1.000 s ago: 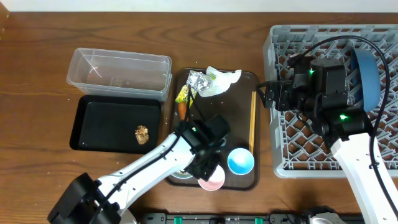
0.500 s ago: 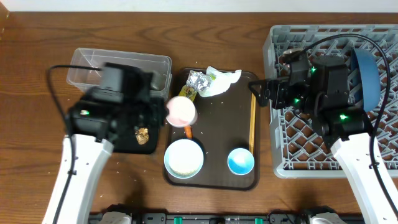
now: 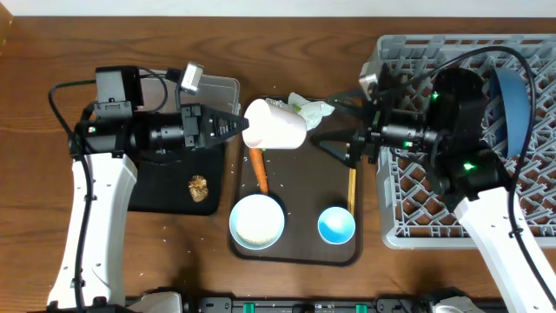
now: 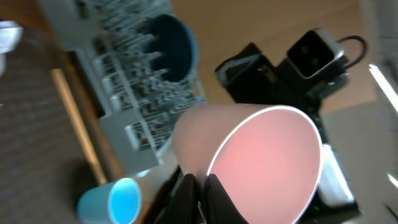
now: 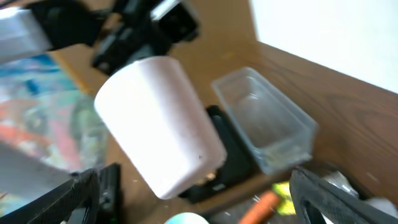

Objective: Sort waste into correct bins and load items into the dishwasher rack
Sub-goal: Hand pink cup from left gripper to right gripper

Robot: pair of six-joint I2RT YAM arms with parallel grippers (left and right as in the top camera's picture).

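Above the brown tray [image 3: 304, 174], the left hand [image 3: 241, 129] pinches the pink cup [image 3: 274, 126]; right hand [image 3: 330, 126] spread

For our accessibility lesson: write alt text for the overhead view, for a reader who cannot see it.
The left gripper holds a small pink cup sideways above a brown tray, facing the open right gripper. On the tray: a carrot, white bowl, light blue cup; a grey rack stands at right.
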